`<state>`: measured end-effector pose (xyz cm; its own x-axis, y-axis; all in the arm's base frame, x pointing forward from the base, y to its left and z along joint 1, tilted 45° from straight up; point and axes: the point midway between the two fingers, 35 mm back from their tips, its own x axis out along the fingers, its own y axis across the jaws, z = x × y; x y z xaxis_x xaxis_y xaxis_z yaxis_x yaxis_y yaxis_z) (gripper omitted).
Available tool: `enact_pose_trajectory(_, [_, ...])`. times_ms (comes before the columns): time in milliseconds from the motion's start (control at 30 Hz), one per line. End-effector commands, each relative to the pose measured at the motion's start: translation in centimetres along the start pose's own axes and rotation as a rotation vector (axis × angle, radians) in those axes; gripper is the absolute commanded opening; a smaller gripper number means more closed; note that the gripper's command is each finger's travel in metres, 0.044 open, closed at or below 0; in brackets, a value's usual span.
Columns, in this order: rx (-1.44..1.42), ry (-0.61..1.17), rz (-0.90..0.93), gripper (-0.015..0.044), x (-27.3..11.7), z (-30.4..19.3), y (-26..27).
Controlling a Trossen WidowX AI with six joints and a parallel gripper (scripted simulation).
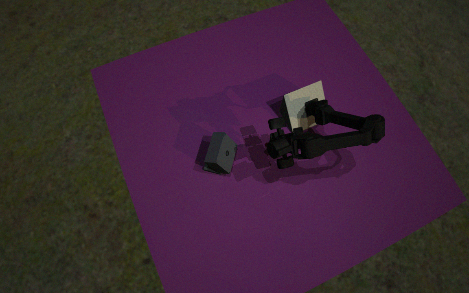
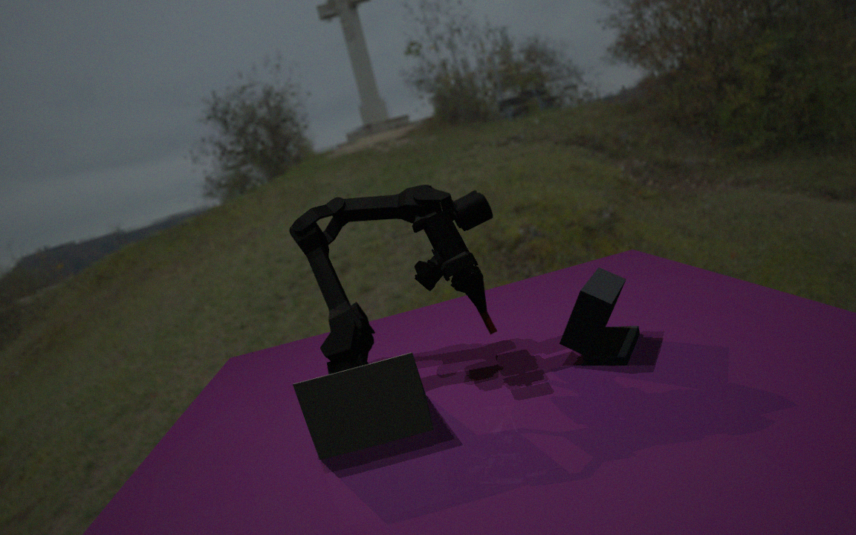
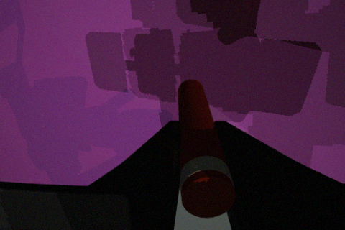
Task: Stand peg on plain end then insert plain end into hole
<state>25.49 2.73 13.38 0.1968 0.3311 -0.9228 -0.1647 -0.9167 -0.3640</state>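
My gripper (image 2: 486, 315) (image 3: 197, 131) is shut on the red peg (image 2: 491, 325) (image 3: 195, 108) and holds it above the table. In the wrist view the peg's white band (image 3: 205, 165) is at the end near the camera, and its plain end points away, beyond the fingertips. In the exterior view the peg tilts, its lower end leaning toward the grey sloped panel (image 1: 221, 154) (image 2: 591, 316). The panel's round hole (image 1: 227, 153) shows in the top view, on the side facing the arm. The gripper is on the robot's side of the panel; its fingertips are hidden in the top view.
A pale slanted board (image 1: 298, 105) (image 2: 364, 407) stands beside the arm's base. The purple table (image 1: 265, 233) (image 2: 617, 478) carries the arm, the board and the panel. Shadows of the arm lie between the gripper and the panel.
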Motion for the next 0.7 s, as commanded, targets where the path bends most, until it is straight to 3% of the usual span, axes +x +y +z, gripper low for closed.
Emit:
enact_pose_trajectory(0, [-0.014,0.029,0.026,0.0000,0.1,-0.2,0.0])
enact_pose_trajectory(667, [-0.090,0.244,0.144,0.0000,-0.2,-3.0,-0.5])
